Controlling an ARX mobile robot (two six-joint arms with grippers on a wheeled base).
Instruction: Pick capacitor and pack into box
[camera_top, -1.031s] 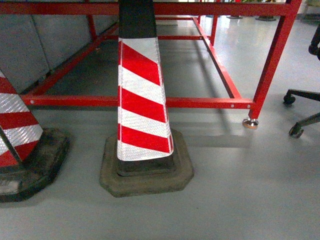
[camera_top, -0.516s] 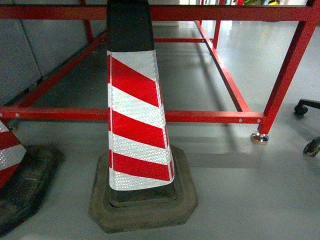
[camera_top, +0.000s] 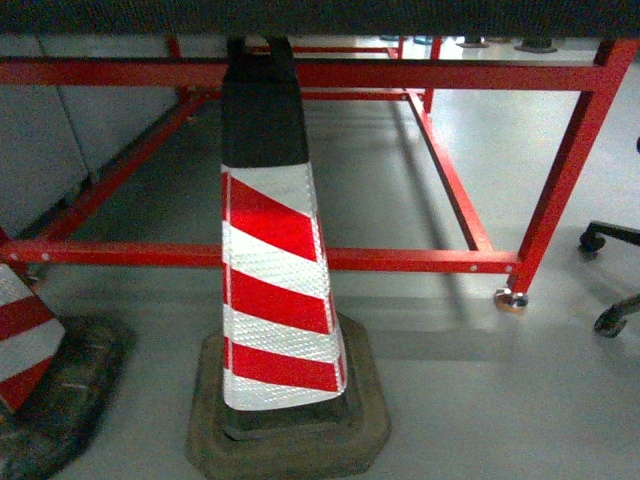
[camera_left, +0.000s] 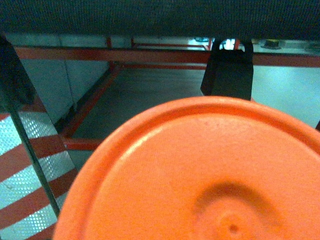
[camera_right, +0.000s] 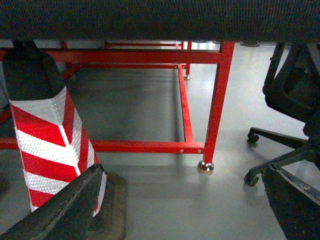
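Observation:
The capacitor and the box are out of view in every frame. A smooth orange round surface (camera_left: 200, 175) with a small dimple in its middle fills the lower part of the left wrist view and hides the left gripper's jaws. In the right wrist view my right gripper (camera_right: 180, 210) is open, its two dark fingers (camera_right: 60, 210) spread wide apart over bare grey floor with nothing between them. Neither gripper shows in the head view.
A red-and-white striped traffic cone (camera_top: 275, 290) on a rubber base stands close in front, with a second cone (camera_top: 30, 340) at the left edge. Behind them runs a red metal table frame (camera_top: 400, 258) under a dark tabletop (camera_top: 320, 15). Office chair castors (camera_top: 610, 320) sit at right.
The head view has shifted: the cone and the red crossbar sit lower in the frame, and the dark tabletop edge has come into view along the top.

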